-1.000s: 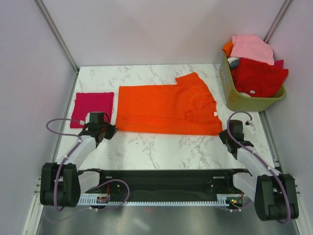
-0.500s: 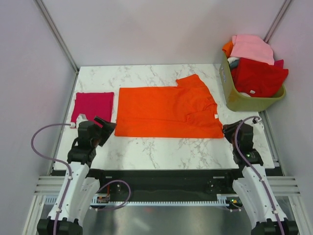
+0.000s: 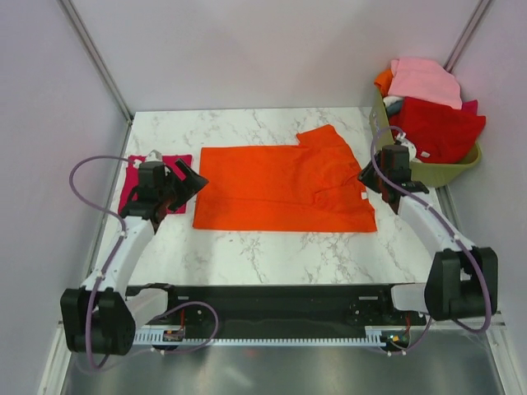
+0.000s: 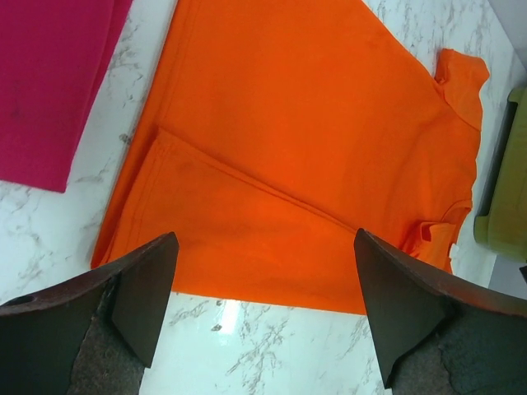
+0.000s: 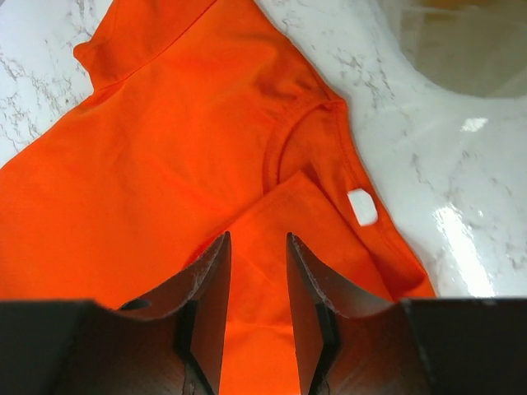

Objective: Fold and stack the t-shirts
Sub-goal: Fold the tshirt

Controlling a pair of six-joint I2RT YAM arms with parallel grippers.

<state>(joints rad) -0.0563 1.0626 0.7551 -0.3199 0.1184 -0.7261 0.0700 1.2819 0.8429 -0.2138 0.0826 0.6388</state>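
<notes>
The bright orange t-shirt (image 3: 280,189) lies flat across the middle of the marble table, folded lengthwise, with its white neck tag (image 3: 363,192) at the right. A crimson-magenta t-shirt (image 3: 132,193) lies as a folded square at the left. My left gripper (image 3: 193,183) hovers between the two shirts. In the left wrist view it (image 4: 265,247) is open wide over the orange shirt's (image 4: 313,140) near edge, with nothing in it. My right gripper (image 3: 368,177) hangs above the collar. In the right wrist view it (image 5: 257,239) is open a narrow way above the cloth, left of the tag (image 5: 361,206).
An olive-green basket (image 3: 412,171) at the back right holds several garments, pink (image 3: 424,78) and red (image 3: 436,127) on top. It stands right beside my right arm. Grey walls close in the table on the left, right and back.
Both arms have swung forward from the shirt's near corners, the left to the shirt's left end and the right to the collar. Both grippers have opened, the left one wide. The orange shirt has shifted slightly toward the near side.
</notes>
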